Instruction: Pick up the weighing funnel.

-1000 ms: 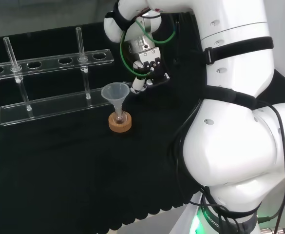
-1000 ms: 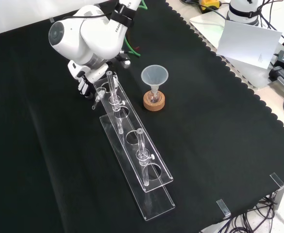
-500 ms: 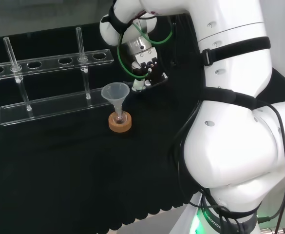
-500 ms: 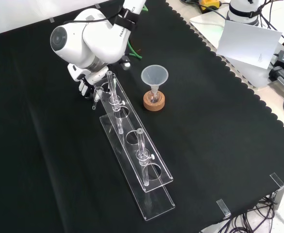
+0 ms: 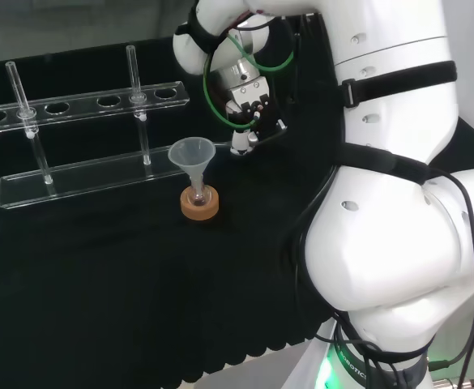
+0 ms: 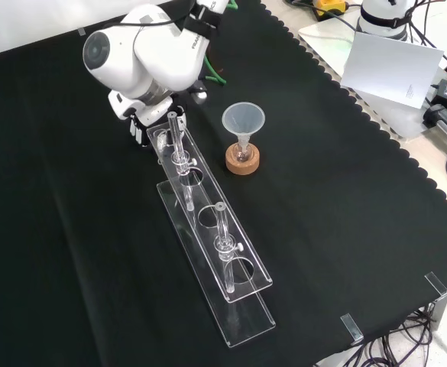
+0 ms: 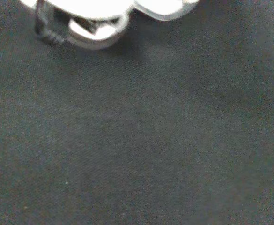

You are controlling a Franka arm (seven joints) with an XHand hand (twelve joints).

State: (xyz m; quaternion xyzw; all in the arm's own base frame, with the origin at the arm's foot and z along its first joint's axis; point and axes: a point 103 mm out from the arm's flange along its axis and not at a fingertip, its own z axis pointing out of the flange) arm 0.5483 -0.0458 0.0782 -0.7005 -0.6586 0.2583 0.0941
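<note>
Now the hand (image 5: pixel 253 117) points down beside the rack's (image 6: pixel 254 284) end; it holds a small glass piece.

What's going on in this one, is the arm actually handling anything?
The white arm has brought its hand down close to the black cloth, at the end of the clear rack that lies farthest from the front camera. Glass tubes stand in the rack. Beside it, the funnel sits untouched in a small flask on a cork ring. The hand has a small glass piece in it.
</note>
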